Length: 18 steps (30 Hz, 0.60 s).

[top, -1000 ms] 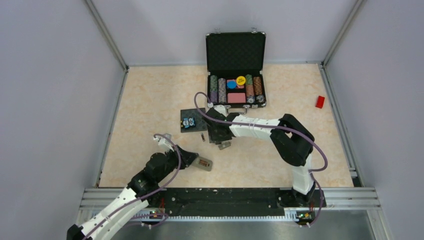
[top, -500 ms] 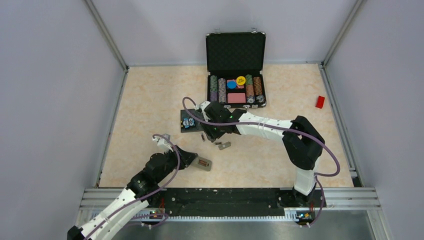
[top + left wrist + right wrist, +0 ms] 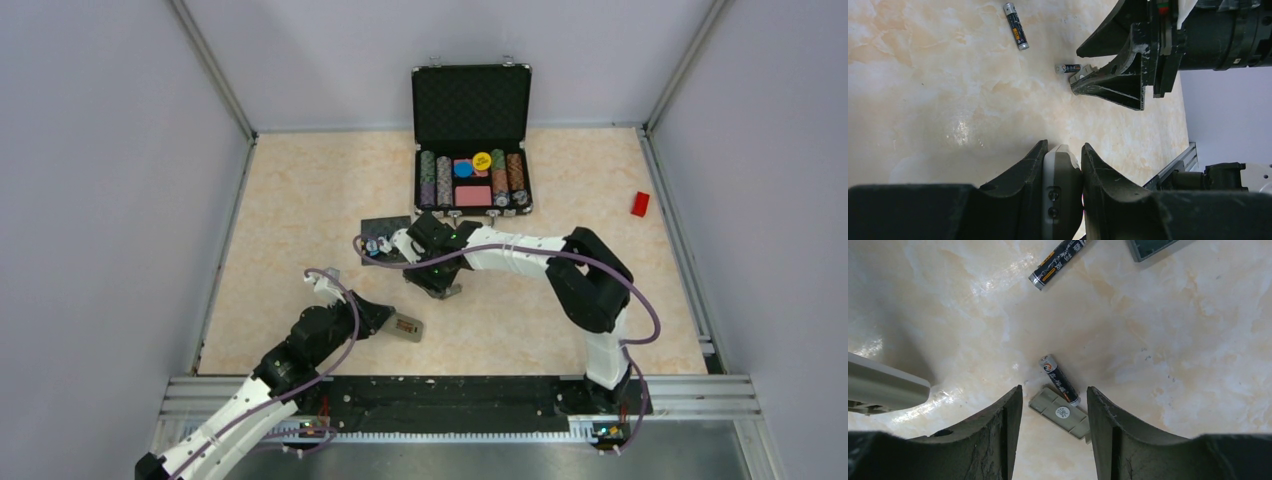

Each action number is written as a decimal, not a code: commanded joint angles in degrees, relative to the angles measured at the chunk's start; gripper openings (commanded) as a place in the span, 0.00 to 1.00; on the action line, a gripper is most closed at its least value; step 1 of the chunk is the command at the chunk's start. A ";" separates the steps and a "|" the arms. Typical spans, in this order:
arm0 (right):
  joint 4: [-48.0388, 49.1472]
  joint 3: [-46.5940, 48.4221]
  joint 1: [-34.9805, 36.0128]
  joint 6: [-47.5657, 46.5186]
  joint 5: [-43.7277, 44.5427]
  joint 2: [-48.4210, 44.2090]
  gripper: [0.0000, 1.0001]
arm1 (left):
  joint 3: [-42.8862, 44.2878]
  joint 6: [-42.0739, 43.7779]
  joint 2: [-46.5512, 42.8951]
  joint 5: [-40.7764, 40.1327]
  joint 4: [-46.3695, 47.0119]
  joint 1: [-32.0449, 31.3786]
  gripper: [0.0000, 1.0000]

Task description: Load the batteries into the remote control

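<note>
The right pincer (image 3: 1053,392) hung low over the desk (image 3: 1198,365) with its jaws apart and nothing between them. Just ahead of that gap lay the nearer battery (image 3: 1059,380). Its long axis ran on a slant to the line along which the jaws would close, neither square across it nor in line with it. A small grey battery cover (image 3: 1060,412) lay flat just beside the battery's near end, seemingly touching it, and partly inside the gap. My judgement was that the grasp turned on this pairing: the wrist needed a slight turn to meet the battery square, and closing too far back risked catching the cover as well.

The second battery (image 3: 1055,262) lay farther out on the desk, well apart from the first and also on a slant.

The left pincer (image 3: 1063,157) was clamped on the remote control (image 3: 1062,172), holding it near the desk's front edge and away from both batteries. The right arm was therefore clearly the nearer one for the pickup.
</note>
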 commanded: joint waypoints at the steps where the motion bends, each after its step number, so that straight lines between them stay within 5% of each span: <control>1: 0.14 2.93 -0.17 -3.92 1.33 1.68 0.49 | -2.92 0.71 -0.46 -1.19 -3.75 -0.08 0.00; 18: 4.71 1.27 0.52 -1.19 2.66 2.38 0.33 | -3.23 0.71 -0.45 -0.81 -3.75 -0.08 0.00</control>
